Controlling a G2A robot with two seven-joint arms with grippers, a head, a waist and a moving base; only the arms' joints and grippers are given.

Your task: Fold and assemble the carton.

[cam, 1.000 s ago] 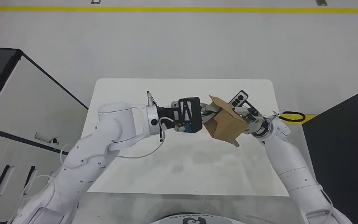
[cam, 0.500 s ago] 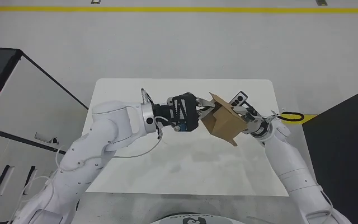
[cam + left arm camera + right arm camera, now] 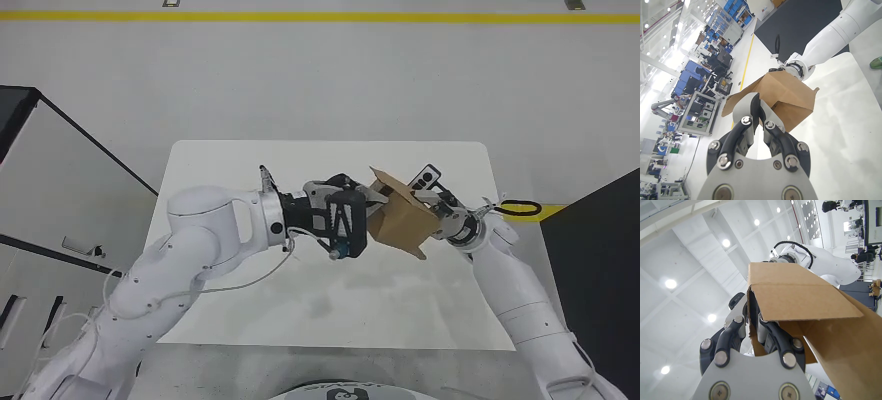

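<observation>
A brown carton (image 3: pixel 402 224) hangs partly unfolded above the white table (image 3: pixel 300 290), with flaps sticking out. My right gripper (image 3: pixel 432 214) holds it from the right. In the right wrist view the right gripper (image 3: pixel 753 321) is shut on a wall of the carton (image 3: pixel 791 294), with the cardboard edge running between its fingers. My left gripper (image 3: pixel 368 208) sits against the carton's left side. In the left wrist view the left gripper (image 3: pixel 758 105) is shut, its tips level with a loose flap of the carton (image 3: pixel 789 94), and nothing shows between them.
A small black device (image 3: pixel 428 177) sits on my right gripper, above the table. A black cable loop (image 3: pixel 522 208) on my right arm hangs just off the right edge, above a dark floor mat (image 3: pixel 600 240). A black-framed panel (image 3: pixel 30 130) stands to the left.
My left wrist has turned and its gripper has stayed in nearly the same place at the carton's left side. The carton and the right gripper have hardly moved.
</observation>
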